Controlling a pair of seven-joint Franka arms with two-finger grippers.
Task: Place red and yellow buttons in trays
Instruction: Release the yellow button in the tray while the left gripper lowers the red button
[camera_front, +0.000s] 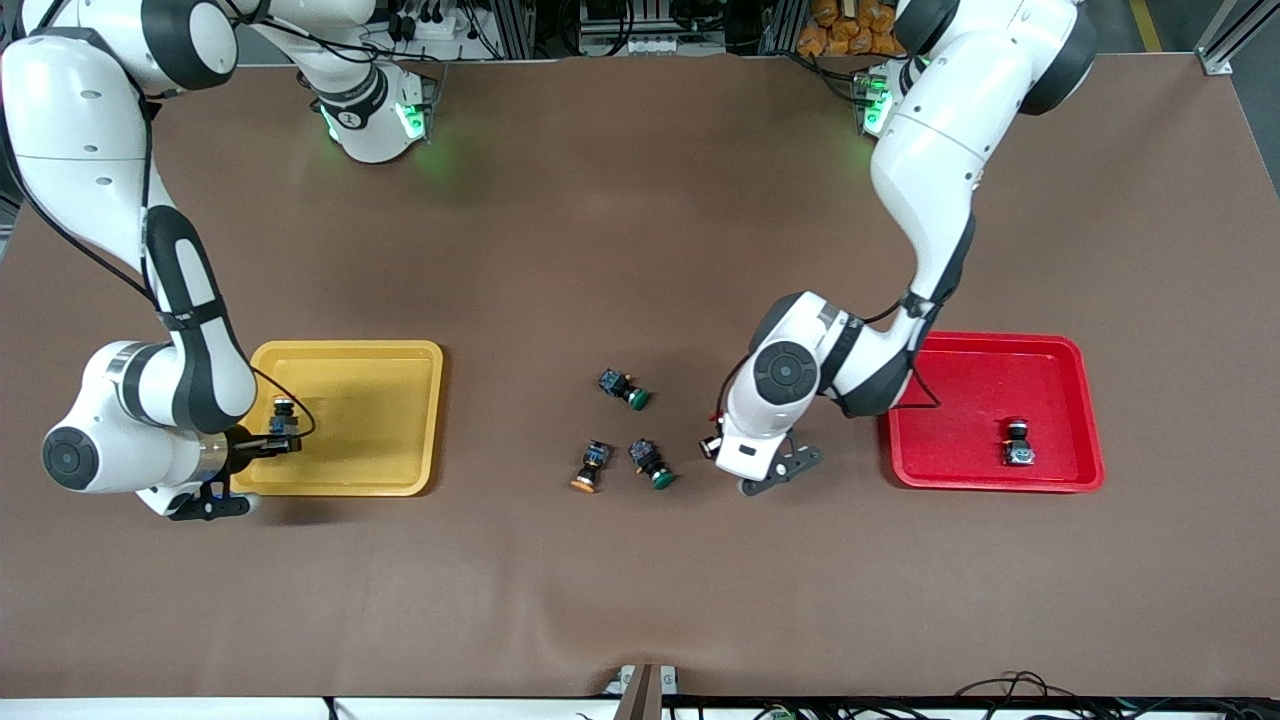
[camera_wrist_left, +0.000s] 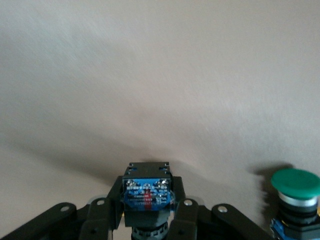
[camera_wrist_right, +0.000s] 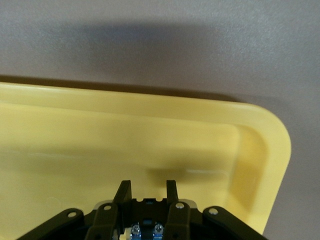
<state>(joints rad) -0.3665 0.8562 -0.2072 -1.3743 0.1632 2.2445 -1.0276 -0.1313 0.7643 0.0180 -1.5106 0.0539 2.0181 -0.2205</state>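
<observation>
- The table (camera_front: 640, 600) carries two trays: the yellow tray (camera_front: 400, 365) toward the right arm's end and the red tray (camera_front: 1060, 365) toward the left arm's end, each well in from the table's edges.
- The red tray already holds one button (camera_front: 1019, 443) near the corner closest to the front camera; its cap colour cannot be read.
- The right gripper (camera_front: 283, 440) hangs over the yellow tray's outer edge, its fingers clamped on a button (camera_front: 283, 412). That step looks like a delivery; the next move calls for lowering and letting go inside the rim.
- The left gripper (camera_wrist_left: 149, 212) is down at the table beside the red tray, on the side facing the loose buttons, its fingers closed on a button (camera_wrist_left: 148, 192) with a blue body. This looks like a fresh pick; next comes a lift and a carry over to a tray.
- Mid-table lie one orange-yellow button (camera_front: 590, 468) and two green buttons (camera_front: 625, 389) (camera_front: 652, 464), the latter just beside the left gripper.
</observation>
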